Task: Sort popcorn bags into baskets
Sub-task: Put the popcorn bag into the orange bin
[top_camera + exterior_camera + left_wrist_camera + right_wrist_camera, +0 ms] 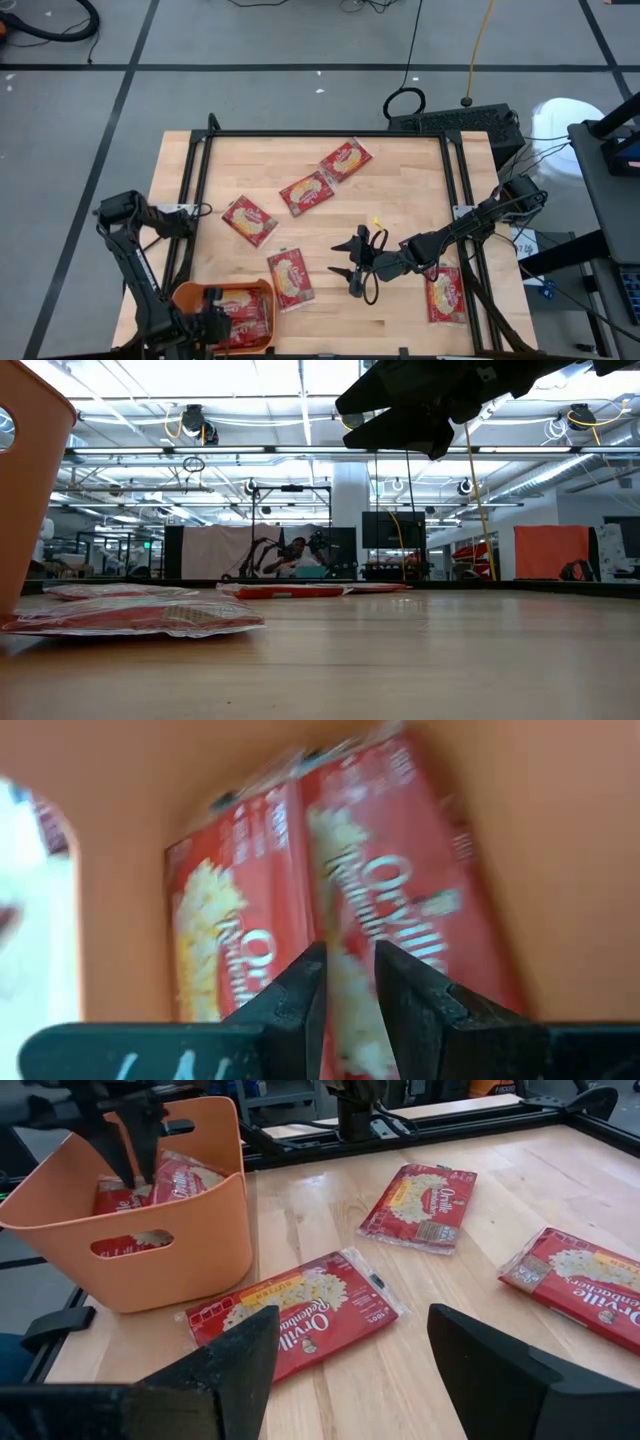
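so we're mid-sort here. the left hand (213, 325) is down inside the orange basket (190, 296) at the table's near left corner, fingers (290, 1005) nearly pressed together with just a thin gap, and in the left wrist view they look like they're pinching the edge of a popcorn bag (400, 900) standing against the basket wall, with another bag beside it. looks like the drop-off step to me, so the next thing would be letting go and lifting clear. the right hand (355, 268) hovers above the table's middle toward the near edge, fingers spread wide and holding nothing, pointed at the loose bag (295, 1315) lying just beside the basket. my guess is that's its next pick. three more bags lie flat farther out, and one (444, 293) sits by the near right corner.
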Controlling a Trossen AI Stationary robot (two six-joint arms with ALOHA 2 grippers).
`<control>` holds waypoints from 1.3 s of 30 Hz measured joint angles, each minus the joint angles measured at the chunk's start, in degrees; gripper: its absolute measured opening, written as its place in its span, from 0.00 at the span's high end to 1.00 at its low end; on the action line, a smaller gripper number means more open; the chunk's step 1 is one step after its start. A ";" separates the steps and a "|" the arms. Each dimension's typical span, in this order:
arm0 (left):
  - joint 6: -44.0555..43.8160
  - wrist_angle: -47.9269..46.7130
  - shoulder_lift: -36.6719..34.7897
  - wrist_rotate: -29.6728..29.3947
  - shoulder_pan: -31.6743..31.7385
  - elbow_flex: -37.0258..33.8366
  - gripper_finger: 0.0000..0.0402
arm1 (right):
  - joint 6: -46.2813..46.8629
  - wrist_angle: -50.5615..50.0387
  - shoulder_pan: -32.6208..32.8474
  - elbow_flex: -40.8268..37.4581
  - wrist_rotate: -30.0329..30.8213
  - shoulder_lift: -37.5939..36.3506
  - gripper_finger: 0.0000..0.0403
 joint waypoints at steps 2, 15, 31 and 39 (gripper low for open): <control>-0.90 -1.04 0.97 0.07 0.00 0.00 0.77 | 0.00 -0.17 0.00 0.00 0.00 0.00 0.38; -2.12 -5.00 2.38 0.33 0.00 0.33 0.79 | -0.22 -0.32 0.00 -0.02 0.07 0.00 0.38; -5.00 -8.56 -1.28 2.06 0.44 -0.27 0.65 | -0.22 -0.34 0.00 -0.02 0.04 0.00 0.38; -5.51 -9.10 -1.48 5.77 0.48 -0.22 0.47 | -0.21 -0.34 0.00 -0.02 0.02 0.00 0.38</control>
